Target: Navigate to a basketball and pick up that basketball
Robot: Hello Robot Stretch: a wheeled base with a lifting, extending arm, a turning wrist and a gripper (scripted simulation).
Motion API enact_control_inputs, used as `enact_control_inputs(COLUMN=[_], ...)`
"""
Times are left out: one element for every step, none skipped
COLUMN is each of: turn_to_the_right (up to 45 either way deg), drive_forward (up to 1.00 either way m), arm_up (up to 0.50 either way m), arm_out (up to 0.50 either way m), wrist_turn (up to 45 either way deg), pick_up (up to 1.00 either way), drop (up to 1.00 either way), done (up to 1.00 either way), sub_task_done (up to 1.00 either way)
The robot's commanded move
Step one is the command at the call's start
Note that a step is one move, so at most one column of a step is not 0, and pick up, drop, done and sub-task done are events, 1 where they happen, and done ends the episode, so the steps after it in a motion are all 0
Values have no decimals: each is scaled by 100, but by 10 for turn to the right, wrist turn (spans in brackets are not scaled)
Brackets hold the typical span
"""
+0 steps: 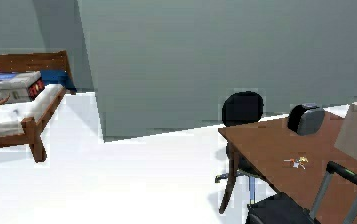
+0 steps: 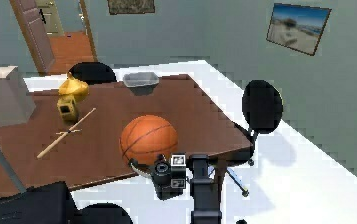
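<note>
In the forward view you face a grey wall across white floor, with a bed (image 1: 26,112) at the left and a corner of the brown counter (image 1: 276,150) at the right. A black chair (image 1: 242,108) stands at the counter's far edge, and a small pale thing (image 1: 299,161) lies on its top.

In the arm side view the basketball (image 2: 149,140) sits on the counter (image 2: 201,105), close to the edge nearest the arm (image 2: 204,200). It is well apart from the yellow thing (image 2: 74,98), the wooden stick (image 2: 66,132) and the grey tray (image 2: 141,80) farther in. The tool (image 2: 156,175) is at the ball's near side, by that edge. You cannot tell how its fingers stand, whether it holds anything or whether it touches the ball, since the ball rests on the counter right behind it.

The grasp looks like the step in hand. Line the tool up with the ball's middle, because a push off-centre would likely roll it toward the stick. Lift straight up before drawing back, so the ball clears the counter's edge and the corner chair (image 2: 261,105).
</note>
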Motion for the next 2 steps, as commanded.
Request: enact_control_inputs(turn_to_the_right=[0,0], drive_forward=[0,0], arm_up=[10,0], arm_out=[0,0], wrist_turn=[0,0], pick_up=[0,0], drop=[0,0], done=[0,100], sub_task_done=[0,0])
